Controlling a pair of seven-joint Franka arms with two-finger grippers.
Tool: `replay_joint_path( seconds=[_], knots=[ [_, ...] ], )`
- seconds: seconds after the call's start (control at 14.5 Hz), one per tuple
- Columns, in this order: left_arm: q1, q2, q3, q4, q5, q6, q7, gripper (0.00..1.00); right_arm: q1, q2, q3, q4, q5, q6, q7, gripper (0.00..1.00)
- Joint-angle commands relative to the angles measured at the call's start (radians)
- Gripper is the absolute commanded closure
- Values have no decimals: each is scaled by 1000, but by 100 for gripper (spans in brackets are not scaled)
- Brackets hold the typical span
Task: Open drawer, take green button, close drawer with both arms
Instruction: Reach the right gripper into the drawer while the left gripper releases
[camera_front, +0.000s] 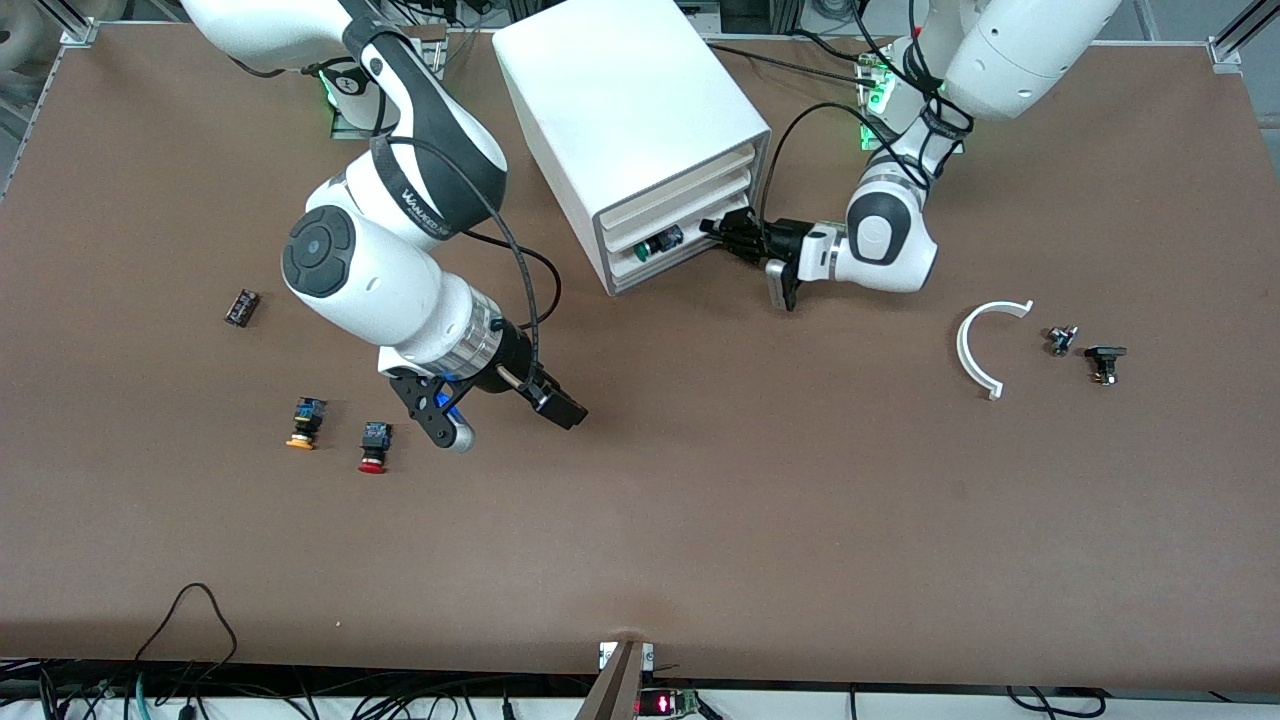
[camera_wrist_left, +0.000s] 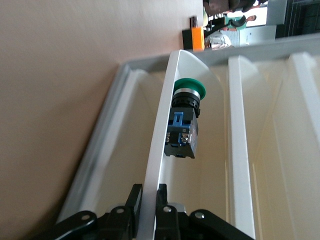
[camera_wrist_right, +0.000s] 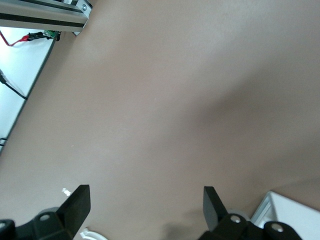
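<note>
The white cabinet (camera_front: 630, 110) stands near the arms' bases. Its lowest drawer (camera_front: 690, 255) sits about level with the two above it. The green-capped button (camera_front: 660, 243) lies on its side inside that drawer and shows over the low front wall. My left gripper (camera_front: 722, 232) is in front of the drawer, shut on that thin front wall (camera_wrist_left: 162, 130). In the left wrist view its fingertips (camera_wrist_left: 134, 197) pinch the wall, with the button (camera_wrist_left: 184, 125) just past them. My right gripper (camera_front: 505, 420) hangs open over bare table and holds nothing (camera_wrist_right: 146, 205).
An orange-capped button (camera_front: 303, 423) and a red-capped button (camera_front: 374, 446) lie near the right gripper. A small dark part (camera_front: 241, 307) lies toward the right arm's end. A white curved piece (camera_front: 985, 345) and two small parts (camera_front: 1060, 340) (camera_front: 1104, 362) lie toward the left arm's end.
</note>
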Motion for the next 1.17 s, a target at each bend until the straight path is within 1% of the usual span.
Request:
replay_joint_path(
  seconds=[0.0,0.14,0.41,0.62,0.69,0.76,0.9,0.97,1.1],
  knots=[
    [30,8,47,70,78,13,-33,100,-1,20,2,49,41,-2,71,0],
    [31,11,81,124,152,13,-90,100,1,20,4,66,74,7,100,0],
    [36,34,117,253,308,12,-234,100,14,19,8,68,78,47,175,0],
    [51,36,126,288,358,9,-260,100,60,20,5,68,75,61,210,0],
    [51,36,127,290,359,9,-262,84,82,22,4,68,71,64,236,0],
    [53,36,127,288,359,10,-254,1,102,28,4,66,66,67,259,0],
    [64,23,129,290,372,9,-260,0,139,37,1,65,45,67,311,0],
    [70,11,132,297,393,4,-262,0,157,49,1,65,13,67,341,0],
    [106,-13,130,333,488,-14,-294,0,198,80,1,66,-47,76,414,0]
  ],
)
